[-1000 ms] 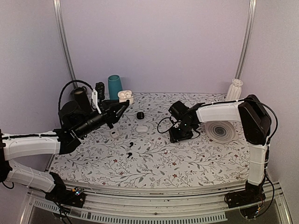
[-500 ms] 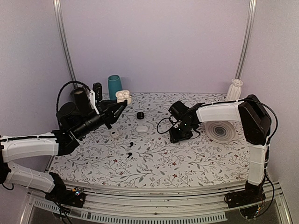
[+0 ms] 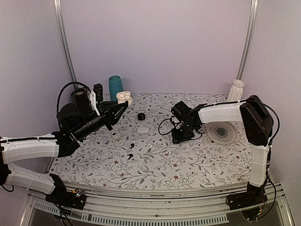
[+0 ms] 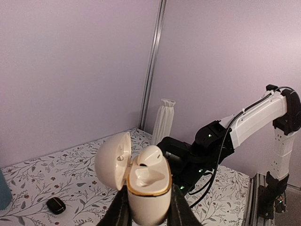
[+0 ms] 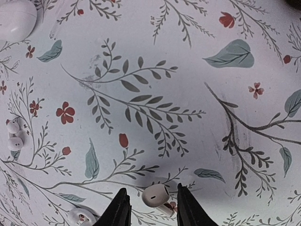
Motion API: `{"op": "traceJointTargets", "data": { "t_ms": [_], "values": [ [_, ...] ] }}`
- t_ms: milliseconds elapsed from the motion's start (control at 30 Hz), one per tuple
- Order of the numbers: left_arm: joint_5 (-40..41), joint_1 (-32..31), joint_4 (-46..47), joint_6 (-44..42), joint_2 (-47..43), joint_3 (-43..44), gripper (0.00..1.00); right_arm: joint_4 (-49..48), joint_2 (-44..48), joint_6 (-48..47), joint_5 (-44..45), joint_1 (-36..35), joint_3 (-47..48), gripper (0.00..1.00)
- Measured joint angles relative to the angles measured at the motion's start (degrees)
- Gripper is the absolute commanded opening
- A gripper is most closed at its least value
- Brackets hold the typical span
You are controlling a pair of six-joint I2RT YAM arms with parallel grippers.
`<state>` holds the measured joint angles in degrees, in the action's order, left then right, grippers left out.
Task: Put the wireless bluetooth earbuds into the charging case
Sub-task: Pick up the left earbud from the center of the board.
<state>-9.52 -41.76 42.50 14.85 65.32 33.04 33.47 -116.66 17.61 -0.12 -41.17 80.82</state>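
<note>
Our left gripper [image 4: 148,207] drifted left, clamping one charging case [image 4: 149,186], one seated earbud [image 4: 150,157] inside; right gripper [image 5: 151,192] gapes over one loose earbud [image 5: 156,196].

I have open cloth all along the near side of the table [image 3: 188,169]. The middle is littered with a black case [image 3: 141,116], a white case [image 3: 143,130] and small black pieces [image 3: 131,146]. Far left, a teal cylinder [image 3: 115,86] and my left gripper [image 3: 125,106] with the charging case [image 3: 124,97] crowd the corner; far right, a ribbed vase [image 3: 236,89] and a round disc [image 3: 221,133] block.
</note>
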Motion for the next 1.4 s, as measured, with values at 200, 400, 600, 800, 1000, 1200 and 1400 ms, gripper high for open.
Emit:
{"op": "traceJointTargets", "data": {
  "t_ms": [200, 400, 600, 800, 1000, 1200, 1400],
  "values": [
    [0.0, 0.0, 0.0, 0.0, 0.0, -0.1, 0.0, 0.3, 0.0, -0.9, 0.3, -0.1, 0.1, 0.32],
    [0.0, 0.0, 0.0, 0.0, 0.0, -0.1, 0.0, 1.3, -0.1, -2.4, 1.7, -0.5, 0.3, 0.32],
    [0.0, 0.0, 0.0, 0.0, 0.0, -0.1, 0.0, 1.6, -1.2, -4.0, 2.6, -1.3, 0.7, 0.31],
    [0.0, 0.0, 0.1, 0.1, 0.0, -0.2, 0.0, 2.1, -2.1, -5.0, 2.8, -2.2, 1.9, 0.28],
    [0.0, 0.0, 0.1, 0.2, 0.0, -0.2, 0.0, 2.5, -2.4, -5.0, 3.0, -2.3, 2.3, 0.26],
    [0.0, 0.0, 0.1, 0.2, 0.0, -0.2, 0.0, 3.2, -2.6, -4.9, 3.3, -2.3, 2.8, 0.24],
    [0.0, 0.0, 0.3, 0.3, 0.0, -0.2, 0.0, 3.4, -2.7, -3.4, 2.5, -2.2, 3.0, 0.24]
  ]
}}
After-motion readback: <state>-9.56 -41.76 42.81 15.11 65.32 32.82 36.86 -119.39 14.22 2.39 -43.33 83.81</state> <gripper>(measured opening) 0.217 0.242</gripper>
